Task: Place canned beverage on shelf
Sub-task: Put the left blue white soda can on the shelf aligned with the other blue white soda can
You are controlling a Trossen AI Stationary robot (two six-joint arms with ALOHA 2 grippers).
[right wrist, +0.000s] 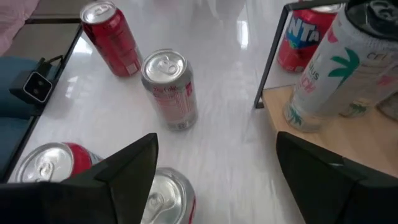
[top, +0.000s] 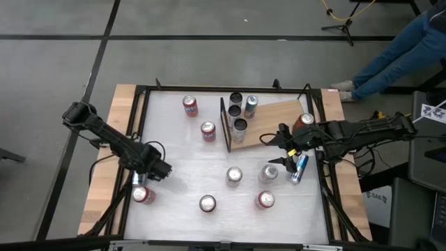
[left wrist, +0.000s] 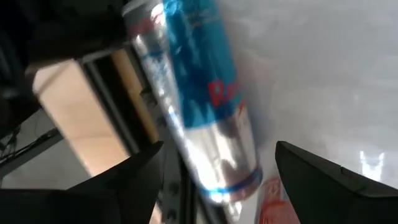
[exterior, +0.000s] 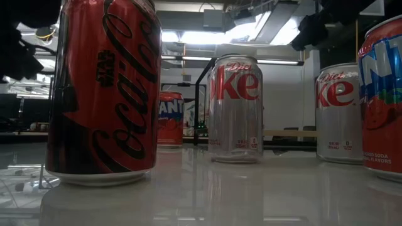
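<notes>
Both arms' jaws spread, empty, above white tabletop (top: 209,171) by wooden shelf (top: 275,122).

Bright ceiling lights glare off the white tabletop (top: 209,174); the left wrist view is motion-blurred.

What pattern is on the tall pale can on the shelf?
White can, teal palm tree; right wrist view.
</notes>
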